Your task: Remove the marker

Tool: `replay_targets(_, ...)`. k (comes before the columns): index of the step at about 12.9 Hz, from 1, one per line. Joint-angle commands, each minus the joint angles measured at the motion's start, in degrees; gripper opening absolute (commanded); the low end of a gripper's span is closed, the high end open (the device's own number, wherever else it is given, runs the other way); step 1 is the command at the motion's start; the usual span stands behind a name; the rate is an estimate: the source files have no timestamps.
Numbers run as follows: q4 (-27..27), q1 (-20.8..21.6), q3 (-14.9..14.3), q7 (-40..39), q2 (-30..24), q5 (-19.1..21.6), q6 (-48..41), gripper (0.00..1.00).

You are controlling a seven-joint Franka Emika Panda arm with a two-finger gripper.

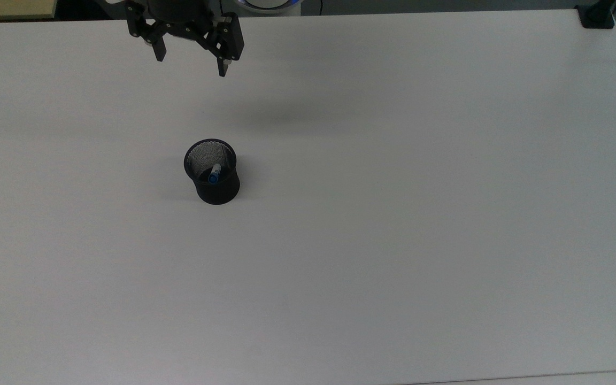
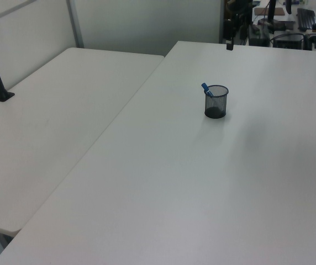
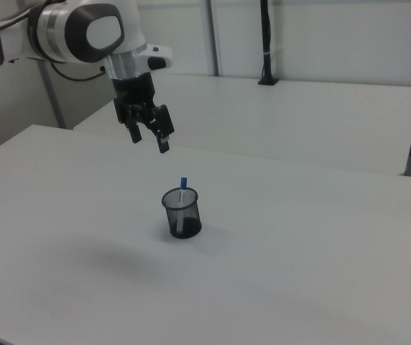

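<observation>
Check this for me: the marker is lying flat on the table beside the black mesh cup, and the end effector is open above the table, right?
Not quite. The right view shows the marker standing inside the black mesh cup, blue end up, not lying beside it. The end effector is open above the table.

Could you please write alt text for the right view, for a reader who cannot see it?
A black mesh cup stands upright on a white table with the marker inside, its blue end poking above the rim. The robot arm's gripper hangs open in the air above and toward the right view's left of the cup, touching nothing.
</observation>
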Motion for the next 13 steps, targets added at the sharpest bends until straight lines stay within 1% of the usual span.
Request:
replay_targets(1, -0.8, 0.5, 0.0, -1.7, -1.2, 0.2, -3.2, 1.0)
replay_targets(3, -0.7, 0.1, 0.0, -4.0, -1.3, 0.6, -3.3, 1.0)
replay_targets(7, -0.4, 0.2, 0.0, -3.7, -1.1, 1.1, -5.0, 1.0)
replay_targets(9, -0.5, 0.6, 0.1, -3.4, -0.6, 1.1, -5.1, 1.0)
replay_targets(13, -0.3, 0.2, 0.1, -4.0, -0.6, 1.2, -4.5, 1.0)
